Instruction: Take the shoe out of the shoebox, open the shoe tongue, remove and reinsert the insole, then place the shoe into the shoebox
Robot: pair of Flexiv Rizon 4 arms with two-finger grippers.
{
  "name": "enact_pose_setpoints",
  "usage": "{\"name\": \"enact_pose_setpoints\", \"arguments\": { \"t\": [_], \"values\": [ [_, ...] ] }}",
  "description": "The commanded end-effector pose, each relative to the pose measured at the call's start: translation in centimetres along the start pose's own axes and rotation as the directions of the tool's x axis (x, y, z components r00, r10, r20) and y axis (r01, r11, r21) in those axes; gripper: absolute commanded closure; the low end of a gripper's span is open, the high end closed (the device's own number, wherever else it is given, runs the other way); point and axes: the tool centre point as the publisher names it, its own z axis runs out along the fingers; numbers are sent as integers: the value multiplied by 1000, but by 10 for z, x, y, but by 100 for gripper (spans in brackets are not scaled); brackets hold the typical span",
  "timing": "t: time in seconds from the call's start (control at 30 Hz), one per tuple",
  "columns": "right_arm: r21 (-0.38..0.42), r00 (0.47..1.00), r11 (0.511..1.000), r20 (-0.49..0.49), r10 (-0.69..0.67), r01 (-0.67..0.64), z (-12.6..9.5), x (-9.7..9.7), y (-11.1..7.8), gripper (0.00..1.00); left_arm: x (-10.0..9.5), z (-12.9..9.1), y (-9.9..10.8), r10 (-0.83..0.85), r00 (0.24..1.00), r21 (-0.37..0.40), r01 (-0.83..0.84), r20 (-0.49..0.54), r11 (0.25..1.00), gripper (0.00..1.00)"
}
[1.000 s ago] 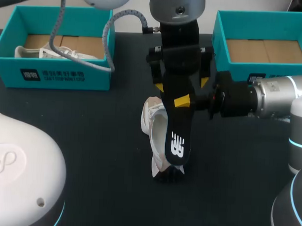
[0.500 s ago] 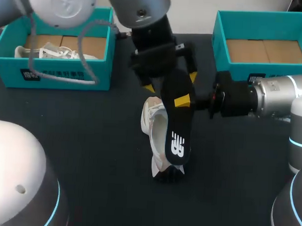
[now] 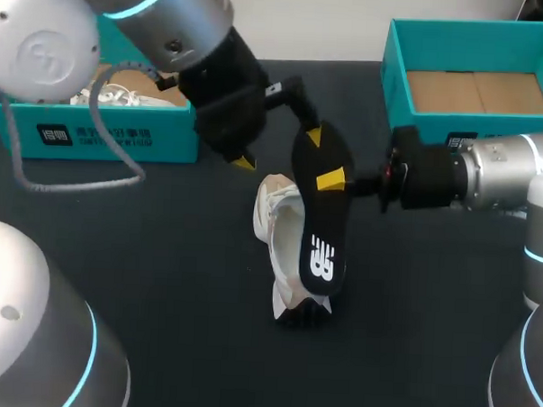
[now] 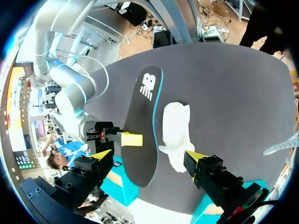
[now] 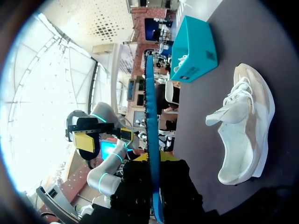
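Observation:
A black insole (image 3: 320, 219) is held on edge over the white shoe (image 3: 272, 223), its lower end clear of the table (image 3: 160, 280). My right gripper (image 3: 332, 181) comes in from the right and is shut on the insole's upper part. My left gripper (image 3: 278, 148) hangs open just behind and left of the insole's top, touching nothing. In the left wrist view the insole (image 4: 145, 126) and shoe (image 4: 176, 135) lie ahead of the open left gripper (image 4: 148, 155). The right wrist view has the insole (image 5: 150, 112) edge-on in my right gripper (image 5: 154, 161), the shoe (image 5: 245, 121) beside it.
A teal shoebox (image 3: 94, 133) at the back left holds another white shoe (image 3: 100, 95). A second teal shoebox (image 3: 398, 83) stands at the back right, with only its cardboard floor showing. My left arm's base fills the near left corner.
My left arm has swung leftward, carrying its open gripper from above the insole to behind and left of it. The right gripper, insole and shoe have stayed put.

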Motion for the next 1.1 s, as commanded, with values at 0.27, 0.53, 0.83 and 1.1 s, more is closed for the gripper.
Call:
{"name": "enact_pose_setpoints", "arguments": {
  "t": [0.27, 0.53, 0.83, 1.1],
  "values": [
    [-5, 1000, 1000, 14, 4, -4, -4, 7, -3, 100, 24, 6, 2, 64, 619, -50, -40, 783, 998, 0],
    [-2, 1000, 1000, 11, 2, -2, -4, 9, -3, 100, 27, 5, 4, 61, 482, -62, -15, 874, 998, 0],
    [-1, 1000, 1000, 2, 0, 0, -2, 8, -3, 100, 29, 3, 5, 69, 431, -77, -1, 900, 997, 0],
    [5, 1000, 1000, -6, 7, -7, -2, 5, -3, 100, 29, 3, 5, 69, 431, -77, -1, 900, 997, 0]
  ]
}}
